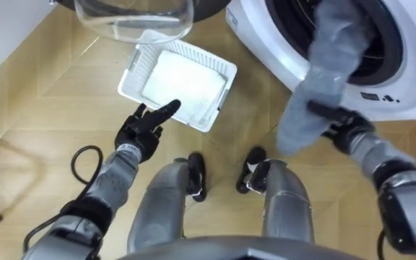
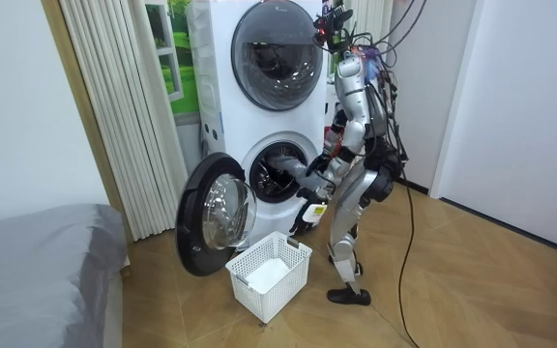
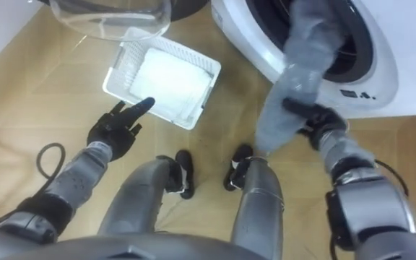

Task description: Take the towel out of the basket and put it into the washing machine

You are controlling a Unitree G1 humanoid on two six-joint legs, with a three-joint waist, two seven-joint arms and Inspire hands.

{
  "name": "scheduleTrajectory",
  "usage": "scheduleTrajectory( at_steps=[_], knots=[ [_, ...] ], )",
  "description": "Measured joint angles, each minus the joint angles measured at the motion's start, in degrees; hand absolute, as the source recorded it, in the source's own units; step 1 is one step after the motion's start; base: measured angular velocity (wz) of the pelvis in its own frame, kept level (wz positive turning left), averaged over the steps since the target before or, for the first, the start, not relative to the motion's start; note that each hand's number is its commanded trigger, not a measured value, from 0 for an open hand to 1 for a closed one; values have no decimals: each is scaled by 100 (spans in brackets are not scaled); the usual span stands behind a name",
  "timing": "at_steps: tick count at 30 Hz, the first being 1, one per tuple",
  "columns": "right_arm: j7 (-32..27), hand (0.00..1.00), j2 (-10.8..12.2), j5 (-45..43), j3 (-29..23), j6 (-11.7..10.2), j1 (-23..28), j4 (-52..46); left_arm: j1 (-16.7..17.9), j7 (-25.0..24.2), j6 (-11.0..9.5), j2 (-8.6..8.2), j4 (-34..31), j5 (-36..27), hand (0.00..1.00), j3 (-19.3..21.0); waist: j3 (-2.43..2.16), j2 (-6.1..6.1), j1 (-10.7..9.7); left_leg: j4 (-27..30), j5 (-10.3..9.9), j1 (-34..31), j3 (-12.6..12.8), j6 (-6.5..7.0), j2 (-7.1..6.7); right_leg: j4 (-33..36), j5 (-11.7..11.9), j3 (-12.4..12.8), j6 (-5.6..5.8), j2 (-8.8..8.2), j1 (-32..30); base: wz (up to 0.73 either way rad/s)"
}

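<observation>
Left eye view: the grey towel [image 1: 332, 61] is half in the washer [image 1: 273, 50], top end inside the drum and the rest hanging out over the rim. The right hand [image 1: 341, 123] is clenched round it low down. The left hand [image 1: 141, 130] is relaxed, fingers spread, just beside the basket [image 1: 130, 72].

Room view: the robot stands bent toward the lower drum, door [image 2: 211, 217] swung wide.

Right eye view: same story.

The towel looks soft, light and floppy, so I'd guess the tail flops back out. Grab near the dangling end and stuff it deep.
</observation>
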Motion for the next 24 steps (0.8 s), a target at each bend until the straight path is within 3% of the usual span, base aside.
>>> scheduleTrajectory(
  at_steps=[4,5,8,12,16,17,18,21,24],
  knots=[
    [9,100,-255,459,-170,85,-311,-2,119,23,95,60,-81,80,0,-26,-1,-193,-4,87,4,-45,-3,0,-20,165,-33,-9,-41,-63,-62,4],
    [16,100,-353,642,-195,193,-356,0,157,22,129,95,-168,76,0,-57,0,-239,-3,110,4,-49,-13,1,-36,224,-56,-23,-42,-92,-66,12],
    [10,100,-400,865,-197,410,-412,-5,340,19,152,206,-463,79,0,-108,5,-368,-6,172,-5,-117,7,12,-46,300,-100,19,-31,-127,-156,5],
    [-65,100,-460,1496,-197,591,-492,-29,412,14,217,232,-567,135,0,-117,24,-453,-5,280,-12,-243,-5,23,-62,411,-122,6,-44,-181,-274,2],
    [-342,100,-517,2090,-198,974,-592,-509,655,19,214,318,-786,221,0,-45,21,-547,-168,382,-25,-339,-7,45,-99,554,-163,-13,-58,-279,-367,4],
    [-349,73,-517,2185,-198,997,-605,-516,669,27,213,318,-786,251,0,-33,18,-561,-172,390,-27,-339,-7,48,-100,558,-164,-12,-56,-279,-366,7],
    [-377,0,-517,2289,-198,1014,-629,-517,680,29,205,316,-790,290,0,-23,21,-598,-183,397,-27,-340,-12,50,-112,574,-167,-9,-52,-288,-365,7],
    [-609,0,-517,2499,-200,1229,-831,-554,781,165,198,312,-958,300,0,45,23,-648,-324,443,-29,-361,-27,81,-150,632,-191,-7,-25,-313,-371,8],
    [-802,0,-517,2830,-323,1293,-961,-565,822,253,198,206,-1011,302,0,129,22,-649,-362,539,-58,-420,-23,132,-169,714,-203,0,2,-356,-429,2]
  ],
)
